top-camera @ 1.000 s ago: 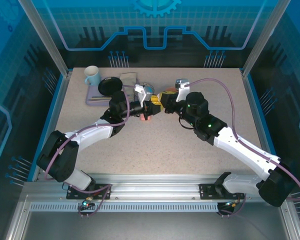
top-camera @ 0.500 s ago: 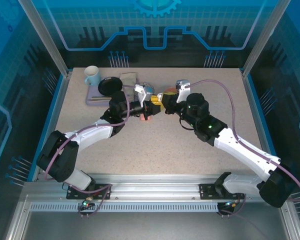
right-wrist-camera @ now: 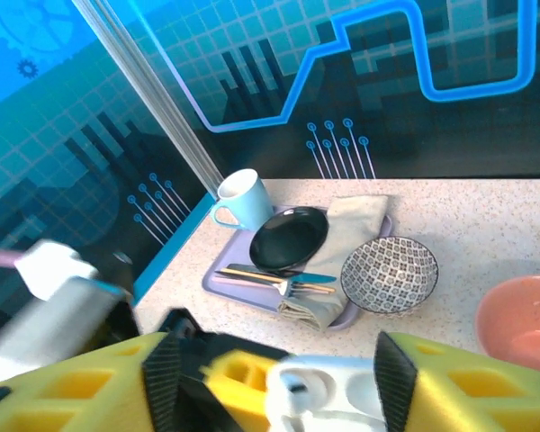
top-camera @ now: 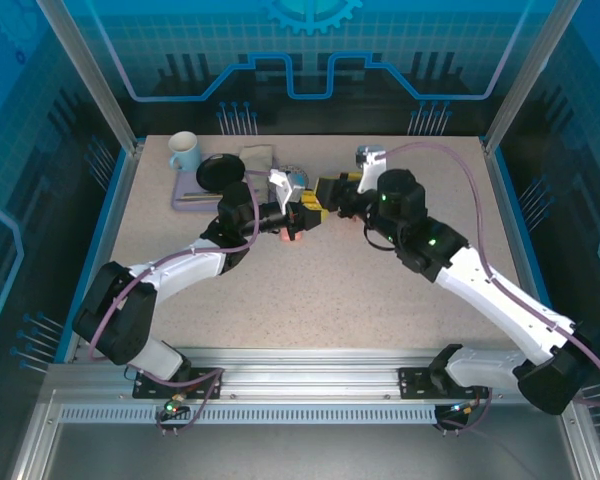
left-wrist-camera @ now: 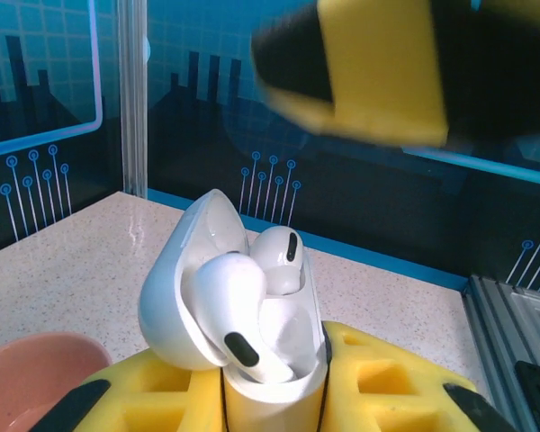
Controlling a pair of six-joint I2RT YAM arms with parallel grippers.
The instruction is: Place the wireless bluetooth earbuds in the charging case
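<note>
Setting: speckled counter (top-camera: 320, 300) inside a blue-panelled cell.
Left claw (top-camera: 305, 212): clamped on the lower body of the white case (left-wrist-camera: 175, 297). The lid is hinged open and the mouth faces up.
Earbuds: two white ones in the case. The rear earbud (left-wrist-camera: 277, 259) sits low in its well. The front earbud (left-wrist-camera: 227, 310) stands proud and looks not fully home.
Front earbud axis: slanted across the case mouth, head up against the lid side, stem toward the near rim and not down in the well.
Right claw (top-camera: 332, 190): jaws spread wide, nothing between them. It hangs above and just beyond the case, apart from it.
Bearing: the case mouth lies below the right claw, on the left arm's side.
Judgement: the right arm is free and near, so turning the stem down into the well and then pushing would likely seat the front earbud.
Outlying: tray (right-wrist-camera: 218, 281) with mug (right-wrist-camera: 238, 200), far left corner.
</note>
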